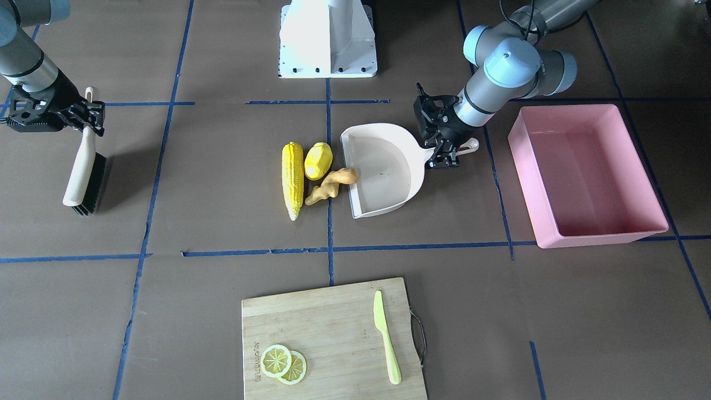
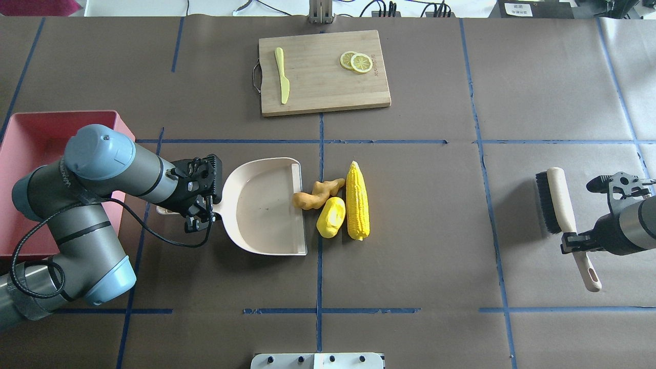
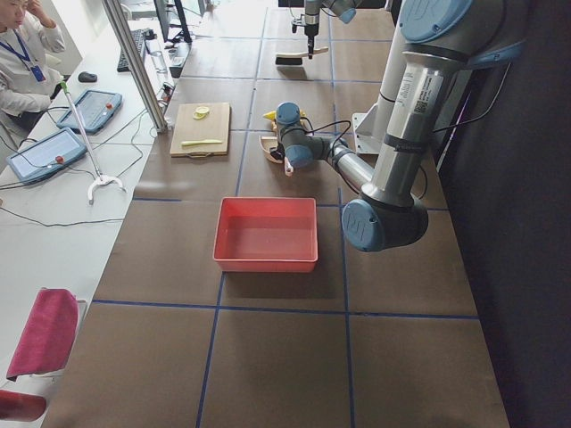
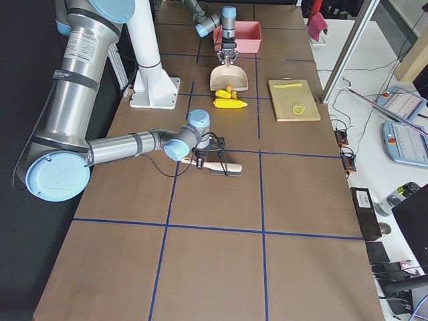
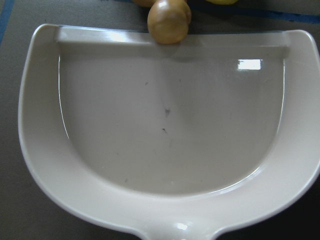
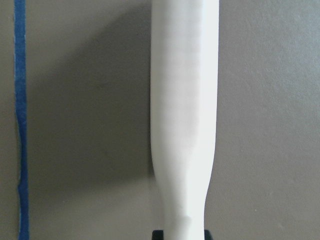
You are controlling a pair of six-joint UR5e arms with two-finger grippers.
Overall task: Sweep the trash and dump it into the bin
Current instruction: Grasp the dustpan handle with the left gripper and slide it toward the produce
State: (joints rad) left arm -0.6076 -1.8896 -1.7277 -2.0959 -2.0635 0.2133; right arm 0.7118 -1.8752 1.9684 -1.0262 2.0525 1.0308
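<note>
Front-facing view: left hand (image 1: pixel 447 153), clamped on the handle of the cream dustpan (image 1: pixel 383 172). Trash, namely corn cob (image 1: pixel 293 179), lemon-like fruit (image 1: pixel 318 161) and ginger root (image 1: pixel 328 188), on the counter (image 1: pixel 222 233) at the pan's mouth. Pink bin (image 1: pixel 594 178), beyond the handle, apart. Right hand (image 1: pixel 89 114), gripping the brush (image 1: pixel 80 166) by its handle, well away.
Left wrist view: ginger tip lies on the pan's lip.
Right wrist view: brush handle over the counter.
</note>
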